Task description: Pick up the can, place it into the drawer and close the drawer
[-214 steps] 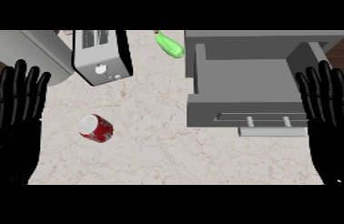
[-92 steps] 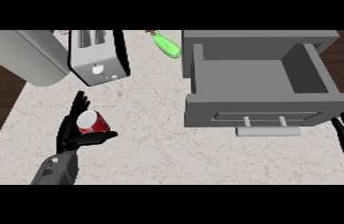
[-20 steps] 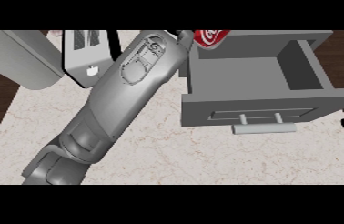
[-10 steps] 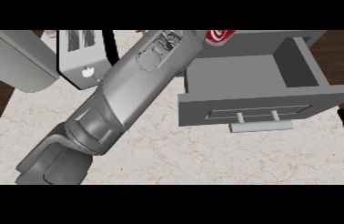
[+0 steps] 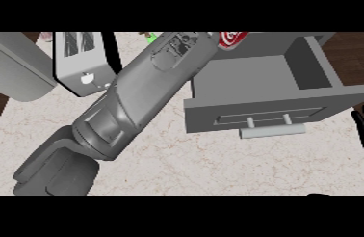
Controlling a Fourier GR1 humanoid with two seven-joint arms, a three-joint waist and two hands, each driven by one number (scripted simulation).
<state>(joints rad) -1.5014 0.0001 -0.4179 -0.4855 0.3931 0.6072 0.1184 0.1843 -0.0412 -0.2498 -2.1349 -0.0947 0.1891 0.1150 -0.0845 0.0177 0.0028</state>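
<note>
The red can (image 5: 232, 38) shows at the view's top edge, in the air over the back of the open grey drawer (image 5: 249, 114). My left forearm (image 5: 142, 96) runs from the lower left up to the can and covers most of my left hand (image 5: 215, 37). Only a dark sliver of that hand shows against the can, which it holds. The drawer's inside is bare grey, and its bar handle (image 5: 274, 130) faces me. A black strip of my right hand (image 5: 357, 127) rests at the right edge, straight and off everything.
A white toaster (image 5: 85, 62) stands at the back left, next to a grey appliance (image 5: 21, 62) at the far left. A green object (image 5: 151, 37) peeks out behind my forearm. Marbled counter (image 5: 213, 168) lies in front of the drawer.
My left arm has swung right and carried the can from the counter left of the drawer to above its back wall. The drawer stays open.
</note>
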